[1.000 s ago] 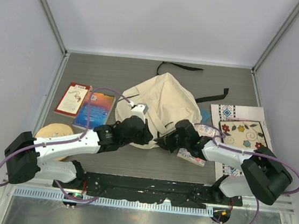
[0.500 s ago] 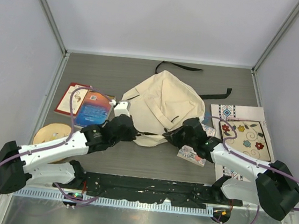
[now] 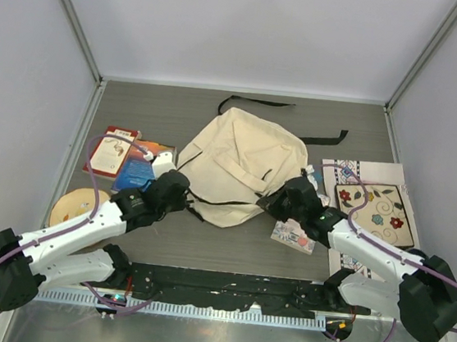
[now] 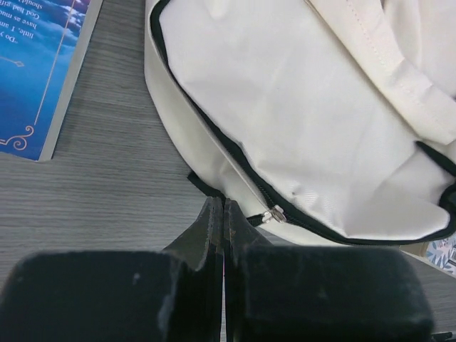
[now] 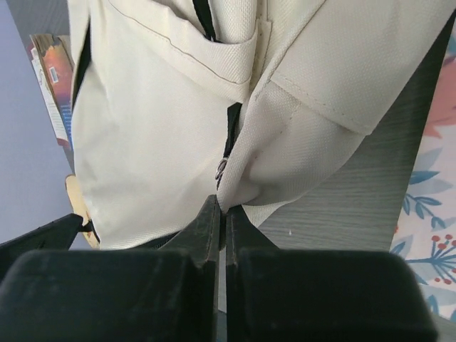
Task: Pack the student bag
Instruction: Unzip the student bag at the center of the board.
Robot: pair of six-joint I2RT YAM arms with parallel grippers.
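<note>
Cream student bag [image 3: 242, 160], right end effector [image 5: 221, 204] pinching its fabric, left end effector [image 4: 219, 206] fully closed (hold unclear)

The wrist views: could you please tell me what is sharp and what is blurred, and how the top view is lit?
Left wrist: the left gripper is dark and soft, the student bag weave crisp. Right wrist: likewise, right gripper blurred, seams sharp. Top external: even light, faint shadows.

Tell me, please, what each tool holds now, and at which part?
Both hold the student bag: the right tool pinches cream fabric beside a zipper pull; the left tool seems to pinch a black tab at its edge.
</note>
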